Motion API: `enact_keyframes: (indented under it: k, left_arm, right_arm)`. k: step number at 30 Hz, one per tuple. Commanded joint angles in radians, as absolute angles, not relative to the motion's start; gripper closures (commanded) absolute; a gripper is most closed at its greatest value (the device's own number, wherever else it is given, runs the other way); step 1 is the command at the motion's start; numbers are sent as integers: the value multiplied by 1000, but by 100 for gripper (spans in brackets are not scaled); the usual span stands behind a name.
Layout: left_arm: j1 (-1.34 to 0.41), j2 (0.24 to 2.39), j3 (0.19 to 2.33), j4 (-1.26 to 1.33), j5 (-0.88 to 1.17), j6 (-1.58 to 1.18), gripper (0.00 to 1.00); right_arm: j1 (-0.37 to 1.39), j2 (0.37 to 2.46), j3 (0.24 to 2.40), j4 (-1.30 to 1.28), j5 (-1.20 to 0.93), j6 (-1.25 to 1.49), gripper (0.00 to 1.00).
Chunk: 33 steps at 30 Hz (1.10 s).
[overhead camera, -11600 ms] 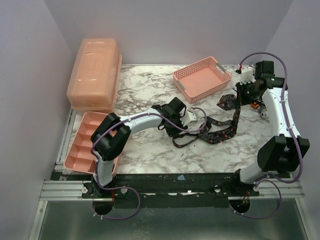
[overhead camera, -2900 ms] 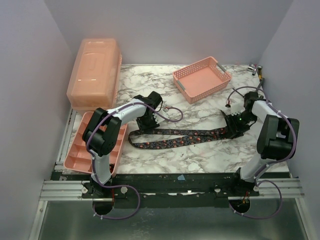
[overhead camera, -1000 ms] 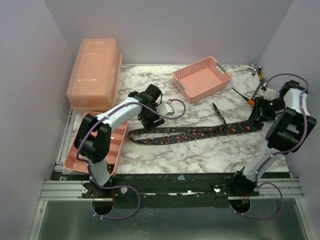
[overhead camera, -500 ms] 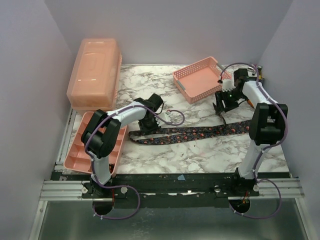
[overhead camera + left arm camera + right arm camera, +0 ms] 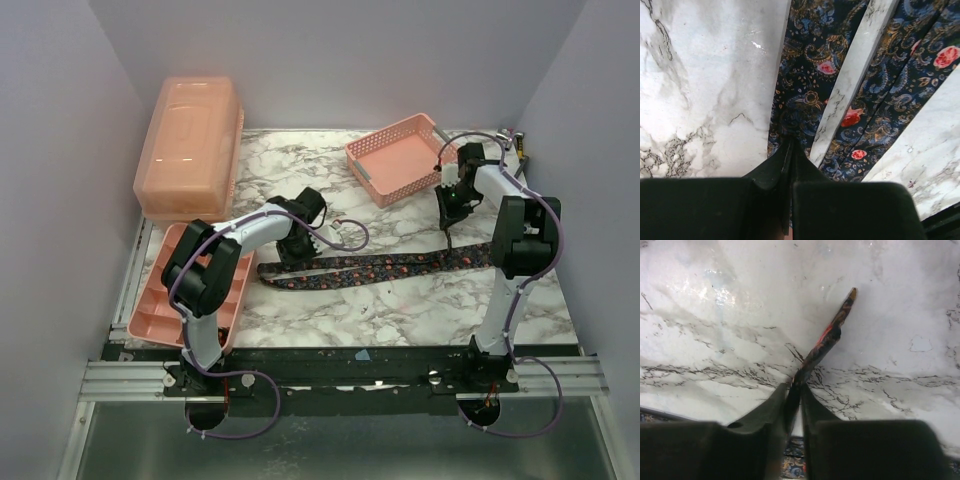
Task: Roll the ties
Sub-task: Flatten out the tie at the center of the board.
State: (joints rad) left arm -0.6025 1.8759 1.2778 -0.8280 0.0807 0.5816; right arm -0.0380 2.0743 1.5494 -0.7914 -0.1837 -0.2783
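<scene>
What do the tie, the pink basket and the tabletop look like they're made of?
Tie: thin soft fabric, possibly silk or polyester, with a paisley and flower pattern; it lies limp and flat.
Basket: moulded plastic, matte pink, judging by its evenly perforated walls.
Tabletop: marble look, grey veins on slightly glossy white; whether it is stone or a printed laminate cannot be told.

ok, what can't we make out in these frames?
- Top view: fingertips of the left end effector, hidden by its wrist.
- Left wrist view: tie's length cut off by top and right edges.
- Right wrist view: tie seen edge-on; pinch point hidden inside the right end effector.
- Top view: small items, far right corner, too small.
</scene>
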Motion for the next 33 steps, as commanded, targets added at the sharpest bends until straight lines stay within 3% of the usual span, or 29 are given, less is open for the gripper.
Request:
enact_keyframes:
  k: [1,3,11,12,15,16,18,21,29,32,33]
  left_arm:
    - [-592,1792,1301,-857,141,558,100]
    - [-587,1742,1303,-861,163,554,100]
    - [-585,1659,1265,-902,198,593,100]
    - [-585,1671,1267,-897,191,585,95]
    - [-587,1712,1275,-866,176,571,45]
    - [-590,1723,1278,-853,170,573,35]
    - [-592,1749,1283,-837,164,582,24]
    - [-605,1791,1280,-806,125,597,25]
    - [-641,1875,1247,-753,8,617,48]
    - [-648,1879,1226,-744,-18,617,61]
    - [-651,1878,1223,-744,-18,617,70]
  right_arm:
    - [-32,2041,1539,-782,-147,-279,90]
    - [-45,2000,1531,-807,-167,-291,99]
    - [-155,1895,1476,-925,-280,-328,99]
    - [-161,1885,1454,-925,-282,-336,99]
    - [-182,1870,1409,-928,-287,-344,99]
    - [-192,1870,1406,-933,-295,-342,99]
    - [-219,1873,1399,-940,-313,-339,99]
    - [-252,1893,1397,-947,-332,-342,96]
    - [-298,1940,1383,-928,-319,-349,91]
    - [-312,1955,1371,-914,-295,-364,90]
    - [-319,1960,1368,-911,-288,-372,89]
